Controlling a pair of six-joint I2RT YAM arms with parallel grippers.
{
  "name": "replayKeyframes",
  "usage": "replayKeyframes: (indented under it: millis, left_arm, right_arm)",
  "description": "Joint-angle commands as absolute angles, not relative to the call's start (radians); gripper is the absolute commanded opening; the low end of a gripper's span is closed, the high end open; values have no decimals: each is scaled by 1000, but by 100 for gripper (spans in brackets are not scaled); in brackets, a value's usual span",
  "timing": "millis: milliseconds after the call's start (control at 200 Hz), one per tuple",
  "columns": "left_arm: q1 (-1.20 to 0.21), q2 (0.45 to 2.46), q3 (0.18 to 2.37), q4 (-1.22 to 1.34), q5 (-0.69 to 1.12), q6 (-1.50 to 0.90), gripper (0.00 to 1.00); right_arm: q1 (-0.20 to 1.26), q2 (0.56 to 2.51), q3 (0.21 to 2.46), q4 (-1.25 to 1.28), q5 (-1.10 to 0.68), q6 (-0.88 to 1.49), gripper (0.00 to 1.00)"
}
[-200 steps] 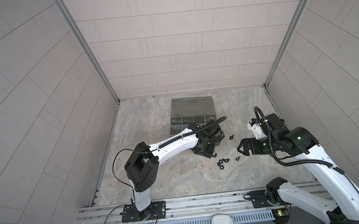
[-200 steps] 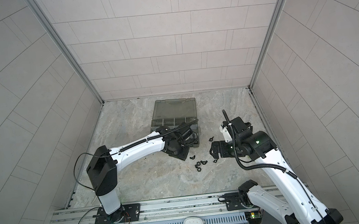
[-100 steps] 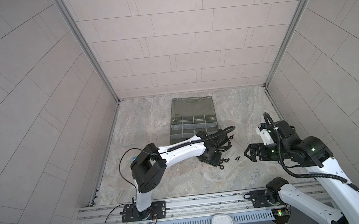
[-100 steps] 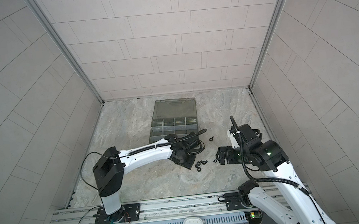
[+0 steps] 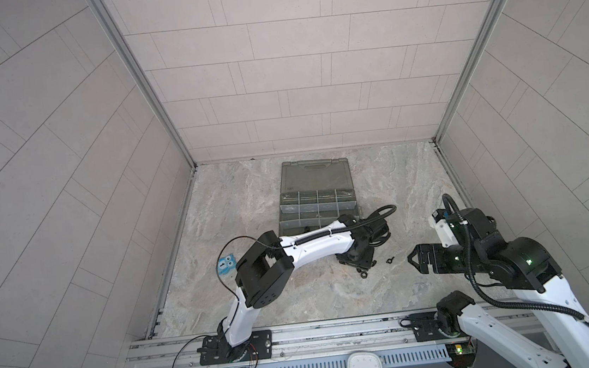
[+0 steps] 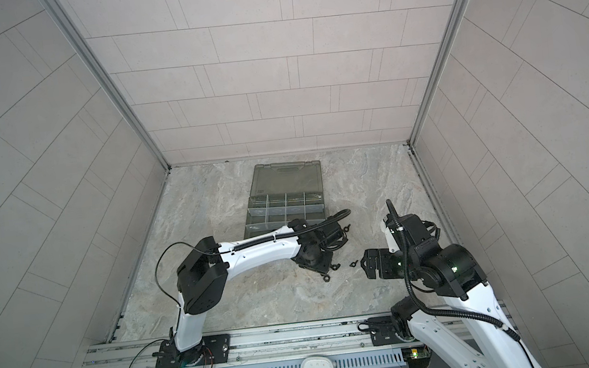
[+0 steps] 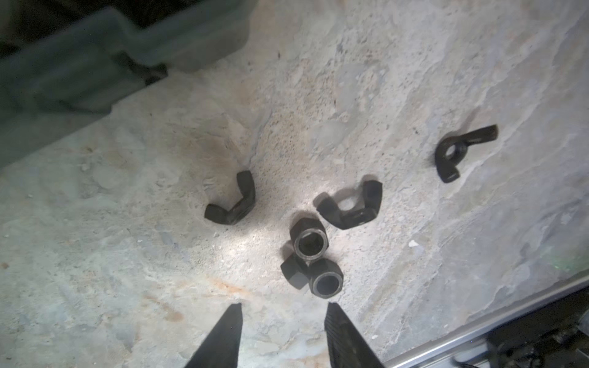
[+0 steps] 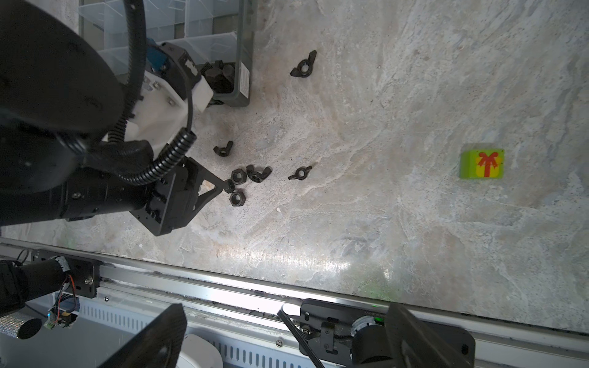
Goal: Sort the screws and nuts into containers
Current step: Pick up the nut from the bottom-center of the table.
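Nuts (image 7: pixel 301 230): small black hex rings + winged ones; L pincer (image 7: pixel 283 305), R pincer (image 8: pixel 287 307) both agape, empty.

Both arms are built alike, with white moulded links between chunky black joint housings. A ribbed black hose (image 8: pixel 169 156) runs along each. On the left arm (image 5: pixel 314 251) a white tie fastens the hose. Its white wrist shell (image 8: pixel 165 108) shows small silver screws, with a blue part beside it. The left gripper (image 7: pixel 283 306) has a boxy black body dotted with screw holes. Its black fingers (image 7: pixel 223 344) taper to wedges, and a triangular opening shows in one. The right arm (image 5: pixel 541 312) has green lights (image 5: pixel 529 261) on its black joints. The right gripper (image 8: pixel 287 307) has similar black fingers (image 8: pixel 153 341). Each arm stands on a black bolted base plate (image 5: pixel 260 343).
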State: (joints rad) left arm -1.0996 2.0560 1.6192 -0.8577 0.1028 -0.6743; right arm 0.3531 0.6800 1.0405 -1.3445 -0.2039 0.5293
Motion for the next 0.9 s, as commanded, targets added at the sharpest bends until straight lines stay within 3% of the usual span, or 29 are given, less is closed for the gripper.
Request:
replayKeyframes:
  millis: [0,896]
  left_arm:
    - [-1106,2113,1689,-929,70,-696,48]
    - [-1110,2190,1727,-981,93,-745,43]
  right_arm:
    - [351,669,1037,-1374,-177,543,99]
    - [352,590,1017,-1420,-146,541,99]
